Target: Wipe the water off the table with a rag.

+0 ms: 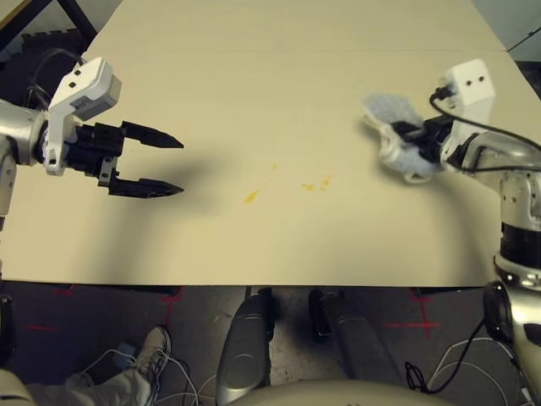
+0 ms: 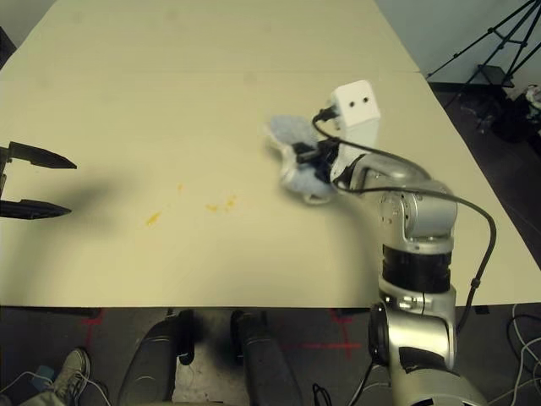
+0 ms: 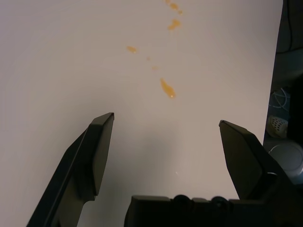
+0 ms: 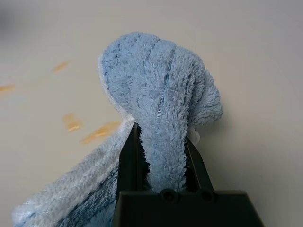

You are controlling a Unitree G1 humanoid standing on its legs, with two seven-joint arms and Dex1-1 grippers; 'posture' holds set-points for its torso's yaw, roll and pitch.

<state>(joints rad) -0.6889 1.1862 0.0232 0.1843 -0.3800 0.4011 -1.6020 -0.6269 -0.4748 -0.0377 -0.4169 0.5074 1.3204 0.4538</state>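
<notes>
Right gripper (image 4: 161,158): jaws closed tight on the rag (image 4: 161,99), a fold of blue terry pinched between the 2 black fingers (image 4: 127,161). The cloth bunches up past the fingertips in a rounded hump; a looser, paler part trails down beside the gripper. In the head views the rag hangs at the gripper on the right side of the table (image 1: 254,85), bunched and partly lifted; whether its lower edge touches the surface cannot be told.

Left gripper (image 1: 152,161): jaws wide open, nothing between them. It is held over the left part of the table, fingers pointing toward the middle, and its shadow falls on the table just beside the fingertips. In the left wrist view the bare table shows between the 2 fingers.

Water (image 1: 251,196): a few small orange-yellow marks near the middle of the table, toward the near edge. 1 elongated smear lies nearest the left gripper; 2 or 3 smaller drops sit a little further right, near the rag but apart from it. All marks lie between the 2 grippers, neither gripper touching them.

A person's shoe (image 1: 152,347) shows on the floor below the table's near edge.
</notes>
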